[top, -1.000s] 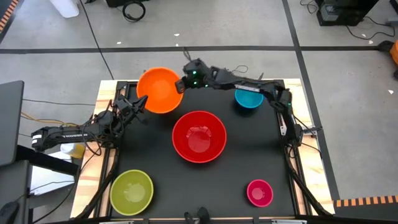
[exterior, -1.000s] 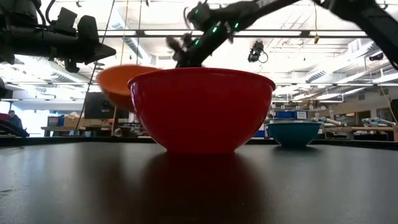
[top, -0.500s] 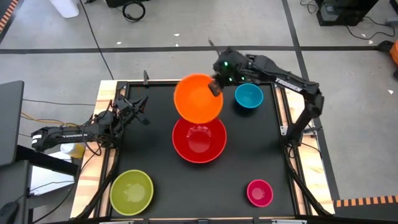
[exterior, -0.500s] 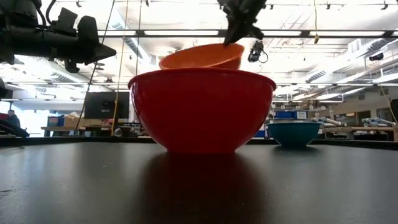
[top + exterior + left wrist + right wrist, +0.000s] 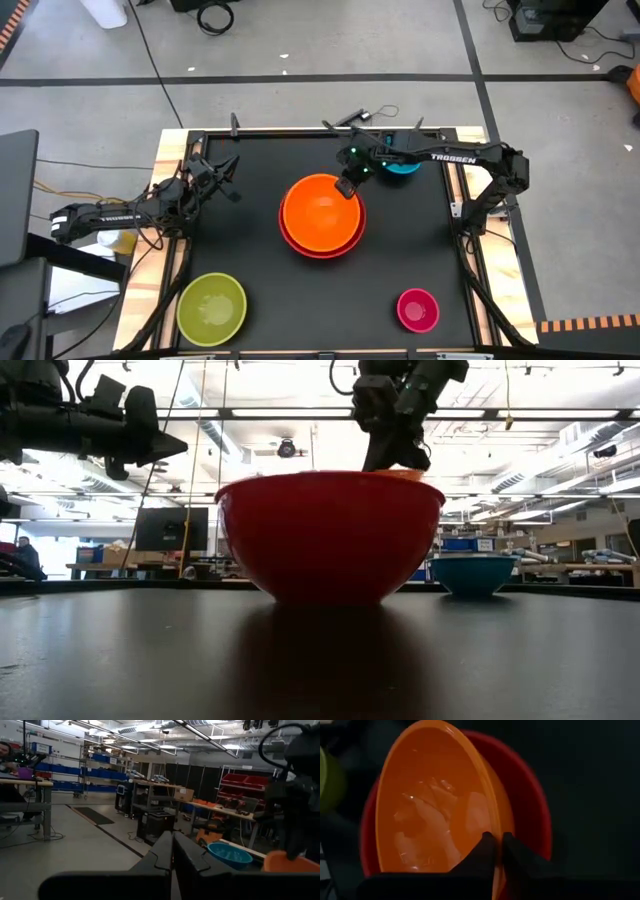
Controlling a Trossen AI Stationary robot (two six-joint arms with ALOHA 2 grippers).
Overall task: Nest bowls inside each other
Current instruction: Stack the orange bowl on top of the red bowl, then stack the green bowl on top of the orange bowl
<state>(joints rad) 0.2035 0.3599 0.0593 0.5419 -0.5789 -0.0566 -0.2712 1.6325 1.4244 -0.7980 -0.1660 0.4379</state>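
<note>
The orange bowl (image 5: pixel 320 208) lies inside the red bowl (image 5: pixel 326 250) at the table's middle; in the low view only a sliver of its rim (image 5: pixel 402 473) shows above the red bowl (image 5: pixel 330 535). My right gripper (image 5: pixel 346 188) is at the orange bowl's far right rim, shut on it. The blue bowl (image 5: pixel 472 572) stands at the far right, partly under my right arm. The yellow-green bowl (image 5: pixel 212 308) and the magenta bowl (image 5: pixel 417 309) stand near the front edge. My left gripper (image 5: pixel 230 166) hovers shut at the far left, holding nothing. My right gripper pinches the orange bowl's rim (image 5: pixel 495 827) at its far right side, one finger (image 5: pixel 486 845) inside the bowl and one (image 5: pixel 512 847) outside. The fingers slant down from the table's far right. The bowl rests in the red bowl, open side up.
The table's wooden frame (image 5: pixel 172 200) borders the black top on both sides. My left arm reaches in over the left edge. Bare black tabletop lies between the red bowl and the two front bowls.
My right gripper has carried the orange bowl from the table's far left toward the middle, over the red bowl, and down into it. The bowl, tilted and lifted clear before, now sits inside the red bowl.
</note>
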